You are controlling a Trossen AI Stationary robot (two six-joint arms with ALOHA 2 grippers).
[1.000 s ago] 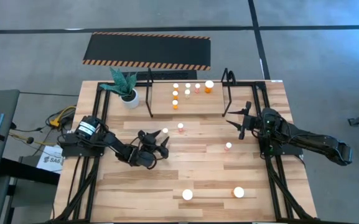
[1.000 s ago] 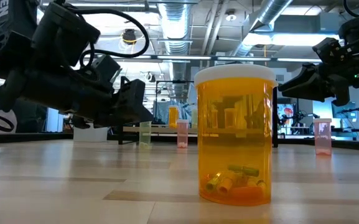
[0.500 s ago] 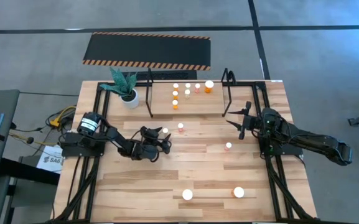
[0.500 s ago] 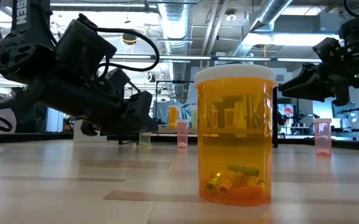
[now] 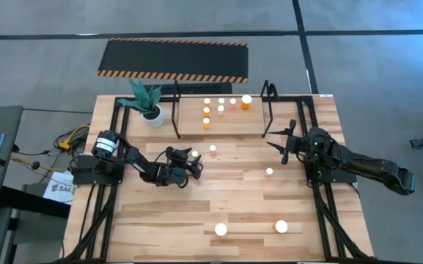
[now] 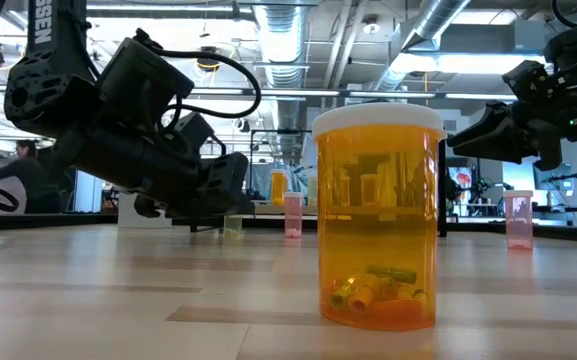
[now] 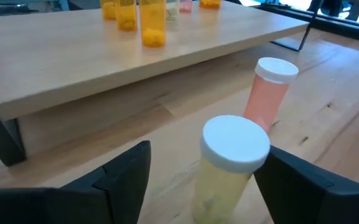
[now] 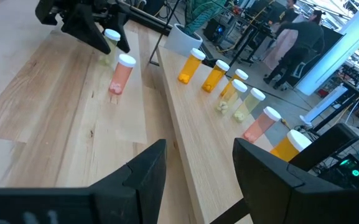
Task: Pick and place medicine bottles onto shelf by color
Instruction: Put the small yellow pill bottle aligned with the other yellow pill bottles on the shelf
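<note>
The left gripper point(image 7: 195, 171), fingers apart, straddles a pale yellow bottle point(image 7: 229, 163) standing on the table just before the shelf point(image 7: 104, 56), positioned for grasping, while the right gripper point(image 5: 284, 143) waits open near the shelf's right end.

Table point(image 5: 152, 220): light wooden planks, seen from above.
Shelf point(image 5: 226, 128): low wooden board in a black tube frame, at the table's far edge.
On the shelf: six small bottles point(image 5: 221, 108) clustered together, and one larger orange bottle point(image 5: 246, 101).
On the table: white plant pot point(image 5: 153, 116) beside the shelf; pink bottle point(image 5: 213, 150), another point(image 5: 269, 173); two large bottles point(image 5: 221, 229) near the front edge.
</note>
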